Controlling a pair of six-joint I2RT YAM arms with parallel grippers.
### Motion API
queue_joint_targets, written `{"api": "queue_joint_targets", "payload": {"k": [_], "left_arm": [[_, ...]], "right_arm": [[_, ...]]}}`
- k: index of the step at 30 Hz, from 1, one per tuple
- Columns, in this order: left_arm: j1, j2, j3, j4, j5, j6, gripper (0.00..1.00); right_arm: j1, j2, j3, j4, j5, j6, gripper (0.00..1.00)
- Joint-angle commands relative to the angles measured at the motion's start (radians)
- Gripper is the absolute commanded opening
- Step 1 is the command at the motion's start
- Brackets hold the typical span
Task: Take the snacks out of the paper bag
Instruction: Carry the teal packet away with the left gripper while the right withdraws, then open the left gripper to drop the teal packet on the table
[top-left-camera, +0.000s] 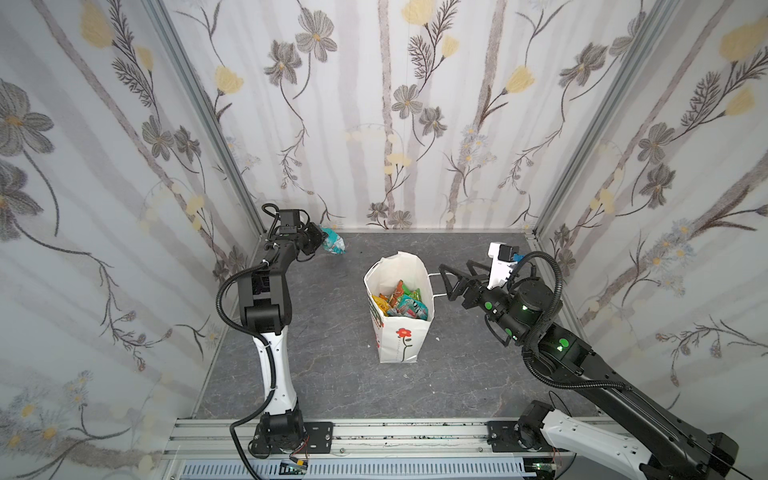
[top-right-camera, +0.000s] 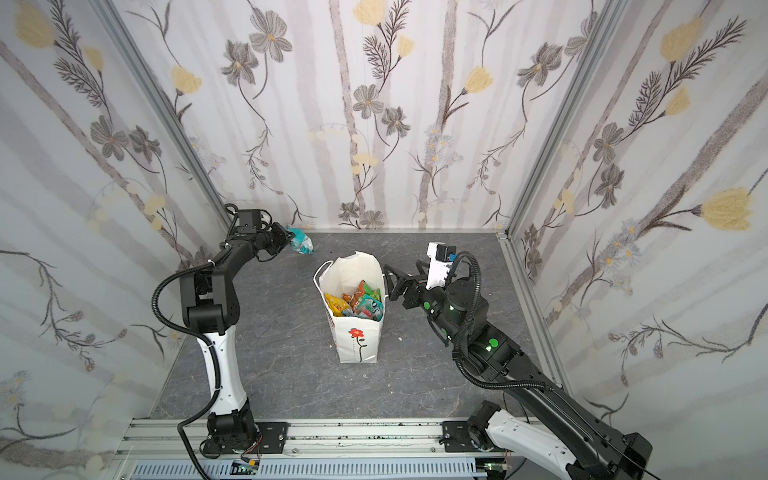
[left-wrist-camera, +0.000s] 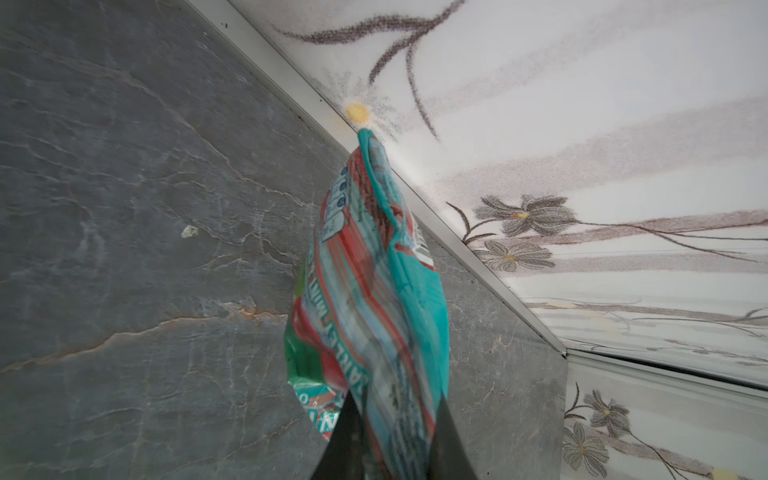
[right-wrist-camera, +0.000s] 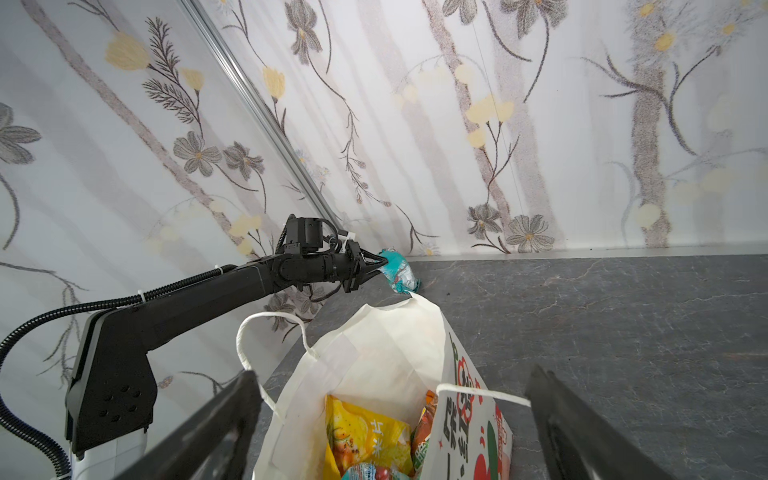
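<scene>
Walls of the paper bag hide the lower snacks; packet print too small to read in both top views. Left wrist view: teal packet print smeared, near end cut by picture edge. Right wrist view: right gripper fingers and bag base cut off.

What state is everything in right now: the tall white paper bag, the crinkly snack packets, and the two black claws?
Tall white paper bag: upright, mouth open.
Colourful crinkly packets: inside the bag.
Teal crinkly packet: out of the bag, pinched at one end.
Left gripper: shut on the teal crinkly packet.
Right gripper: open, beside the bag's rim.
</scene>
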Motion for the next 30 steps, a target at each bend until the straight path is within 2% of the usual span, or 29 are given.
{"api": "queue_joint_targets", "payload": {"k": [1, 6, 8, 16, 21, 30], "left_arm": [[0.003, 0.044, 0.057, -0.052, -0.033, 0.038, 0.00], [0.006, 0.068, 0.074, -0.086, -0.070, 0.078, 0.00], [0.008, 0.069, 0.068, -0.101, -0.087, 0.091, 0.08], [0.020, 0.085, 0.072, -0.226, -0.188, 0.150, 0.22], [0.022, 0.063, 0.063, -0.276, -0.226, 0.183, 0.40], [0.022, -0.039, 0.021, -0.334, -0.320, 0.203, 0.65]], "right_arm": [[-0.008, 0.013, 0.002, 0.036, -0.013, -0.025, 0.99], [-0.013, 0.020, 0.000, 0.035, -0.014, -0.031, 1.00], [-0.014, 0.021, -0.001, 0.035, -0.014, -0.031, 0.99], [-0.015, 0.018, 0.002, 0.018, -0.009, -0.033, 0.99], [-0.015, -0.004, 0.005, -0.008, -0.002, -0.030, 0.99], [-0.013, -0.045, 0.032, -0.062, -0.013, -0.007, 0.99]]}}
